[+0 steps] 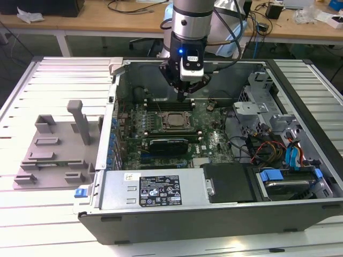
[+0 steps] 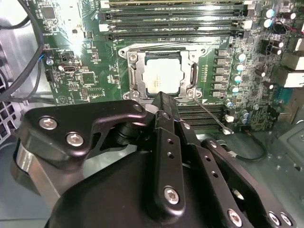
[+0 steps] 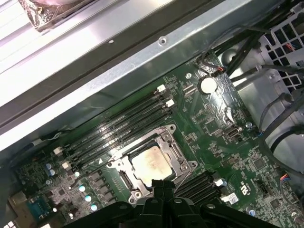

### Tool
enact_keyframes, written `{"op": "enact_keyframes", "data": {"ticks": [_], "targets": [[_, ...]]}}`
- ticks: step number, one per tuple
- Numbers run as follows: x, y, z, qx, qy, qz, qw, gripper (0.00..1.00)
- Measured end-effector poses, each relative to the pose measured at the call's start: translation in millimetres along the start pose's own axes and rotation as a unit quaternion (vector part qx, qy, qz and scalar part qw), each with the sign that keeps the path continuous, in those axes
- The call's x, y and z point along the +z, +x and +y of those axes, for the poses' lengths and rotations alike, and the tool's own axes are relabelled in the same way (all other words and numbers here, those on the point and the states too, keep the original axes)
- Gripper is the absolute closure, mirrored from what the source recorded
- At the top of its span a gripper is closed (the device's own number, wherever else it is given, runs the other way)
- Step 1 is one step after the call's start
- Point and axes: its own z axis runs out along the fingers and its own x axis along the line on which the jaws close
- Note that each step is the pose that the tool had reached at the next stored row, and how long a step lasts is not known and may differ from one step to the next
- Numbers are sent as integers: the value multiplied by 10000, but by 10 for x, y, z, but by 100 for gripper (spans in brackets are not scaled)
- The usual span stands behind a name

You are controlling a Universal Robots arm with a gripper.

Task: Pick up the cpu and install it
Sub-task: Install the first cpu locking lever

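A white bench (image 1: 53,75) holds an open case (image 1: 214,214), with a grey tray (image 1: 53,150) beside it on the exterior view's left. More benches (image 1: 80,24) stand behind. The claw (image 1: 183,96) hangs inside the case, with its walls all around and free room above. The cpu (image 1: 172,120) lies flat on the green board (image 1: 214,139), near the claw tip.

In the second wrist view, the cpu (image 2: 163,71) sits in the socket (image 2: 134,71). The claw (image 2: 164,97) is pinched together, holding nothing.

In the first wrist view, a case wall (image 3: 142,61) runs near the cpu (image 3: 149,164).
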Motion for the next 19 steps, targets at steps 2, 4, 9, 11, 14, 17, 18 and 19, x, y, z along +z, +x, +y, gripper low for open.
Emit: {"op": "enact_keyframes", "data": {"ticks": [2, 4, 9, 11, 14, 17, 18, 19], "targets": [[0, 0, 0, -83, 0, -2, 10000, 89], [0, 0, 0, -177, -1, -4, 9998, 89], [0, 0, 0, -429, -2, -9, 9991, 89], [0, 0, 0, -551, -2, -12, 9985, 89], [0, 0, 0, -702, -3, -15, 9975, 89], [0, 0, 0, -893, -6, -18, 9960, 89], [0, 0, 0, -1004, -9, -19, 9949, 89], [0, 0, 0, -1099, -17, -17, 9939, 89]]}}
